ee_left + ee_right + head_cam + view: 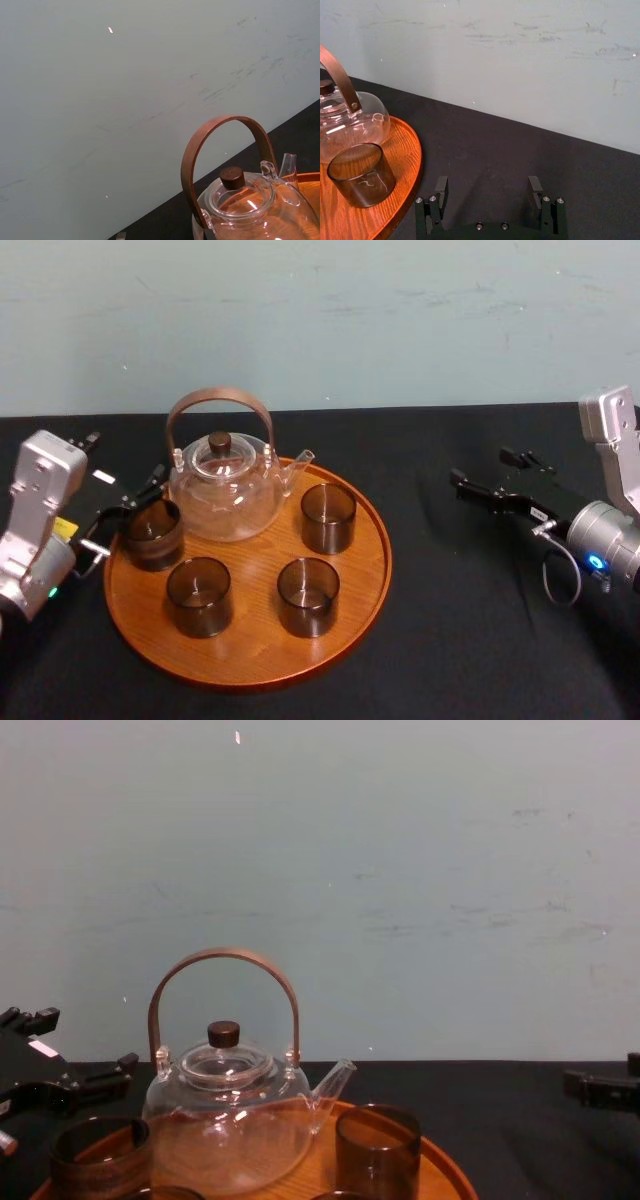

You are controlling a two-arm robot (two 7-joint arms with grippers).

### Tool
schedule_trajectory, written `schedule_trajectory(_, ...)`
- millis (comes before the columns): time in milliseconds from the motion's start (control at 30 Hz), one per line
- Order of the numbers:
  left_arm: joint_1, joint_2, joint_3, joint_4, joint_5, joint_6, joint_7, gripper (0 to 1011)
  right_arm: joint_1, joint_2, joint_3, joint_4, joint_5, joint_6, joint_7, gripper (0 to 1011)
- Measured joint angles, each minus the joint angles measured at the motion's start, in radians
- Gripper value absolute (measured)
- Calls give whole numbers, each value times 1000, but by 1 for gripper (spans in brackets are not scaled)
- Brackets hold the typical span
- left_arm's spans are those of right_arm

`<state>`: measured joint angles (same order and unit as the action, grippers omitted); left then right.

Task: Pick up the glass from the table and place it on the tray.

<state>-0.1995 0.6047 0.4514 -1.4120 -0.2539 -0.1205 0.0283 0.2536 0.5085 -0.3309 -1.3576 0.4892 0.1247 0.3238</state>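
Note:
Several dark smoky glasses stand on the round wooden tray (250, 645) around a clear teapot (225, 490). One glass (153, 533) sits at the tray's left rim, also visible in the chest view (98, 1155). My left gripper (130, 510) is just left of that glass, its fingers spread and nothing gripped between them; it appears as well in the chest view (78, 1042). My right gripper (487, 468) hovers open over the black table (450, 620), well right of the tray, with its fingers (440, 192) apart over bare cloth.
The teapot's brown hoop handle (200, 145) rises high above the tray's back. Another glass (362, 175) stands near the tray's right rim (412, 160). A pale wall runs close behind the table.

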Motion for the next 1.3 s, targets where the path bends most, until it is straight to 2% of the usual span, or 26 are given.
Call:
schedule_trajectory(233,0,0,0,0,0,0,0,1001,3,-15,12,14,-9,19,5,1002)
schedule_trajectory(1300,0,0,0,0,0,0,0,1001,4,-11,8,13,-8,16,7,1002)
